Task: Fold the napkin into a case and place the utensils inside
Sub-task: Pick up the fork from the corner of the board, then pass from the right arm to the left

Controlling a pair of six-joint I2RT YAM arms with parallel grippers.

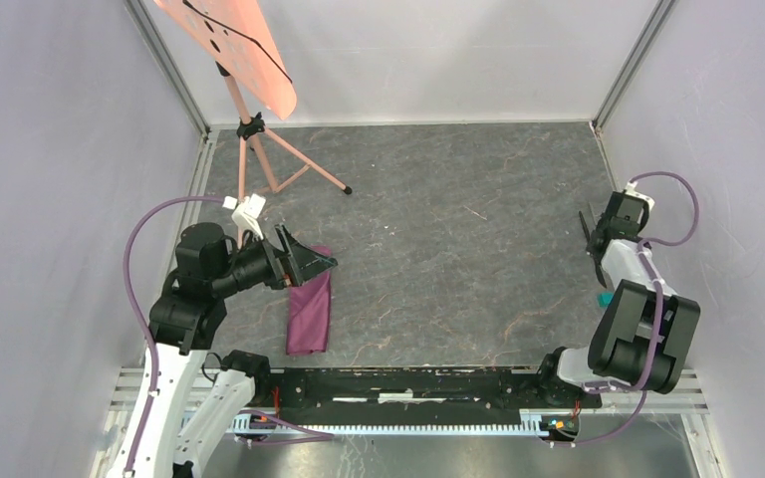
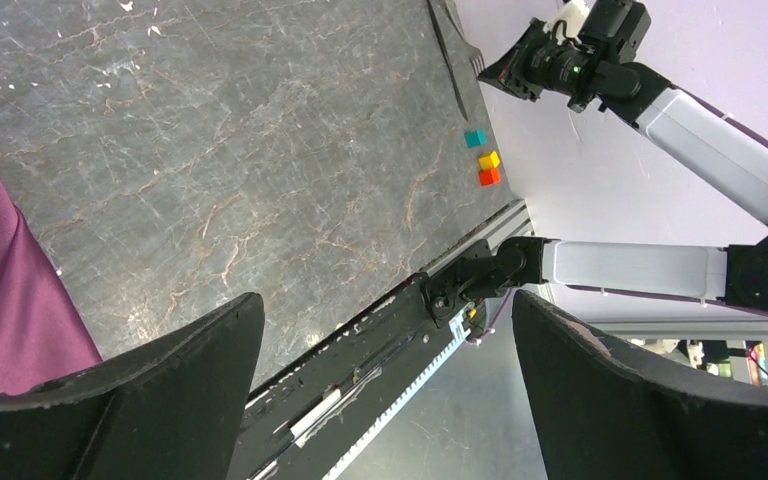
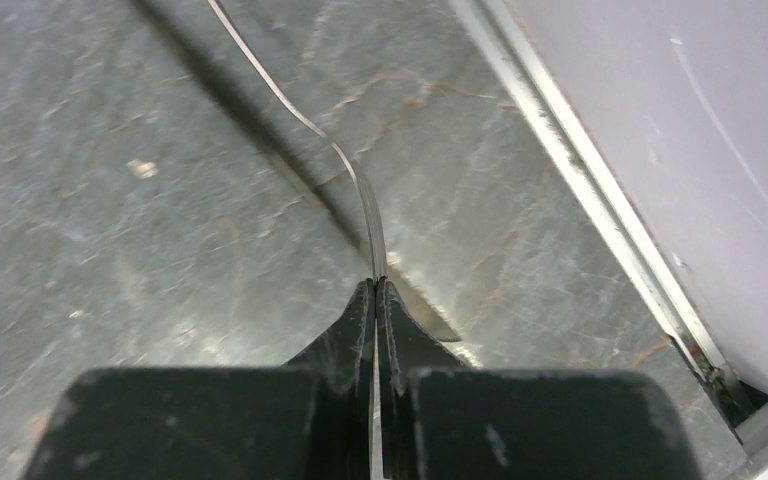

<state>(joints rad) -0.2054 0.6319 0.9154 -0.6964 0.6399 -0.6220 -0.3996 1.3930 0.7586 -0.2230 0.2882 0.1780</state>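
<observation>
The napkin (image 1: 309,314) lies folded as a long narrow plum-maroon strip on the table, left of centre; its edge shows in the left wrist view (image 2: 0,290). My left gripper (image 1: 309,257) hovers over the strip's far end, open and empty, its jaws wide apart in its own view (image 2: 385,300). My right gripper (image 1: 592,237) is at the far right near the wall, shut on a thin silvery utensil (image 3: 355,185) seen edge-on, fingertips (image 3: 375,290) pinching it. A second silvery piece (image 3: 435,322) lies on the table beside them. Both utensils (image 2: 450,55) show from afar.
An orange tripod stand (image 1: 249,129) stands at the back left, behind the left arm. Small teal (image 2: 475,138), yellow (image 2: 489,159) and orange (image 2: 489,177) cubes sit near the right arm. The side wall and its rail (image 3: 600,220) run close to the right gripper.
</observation>
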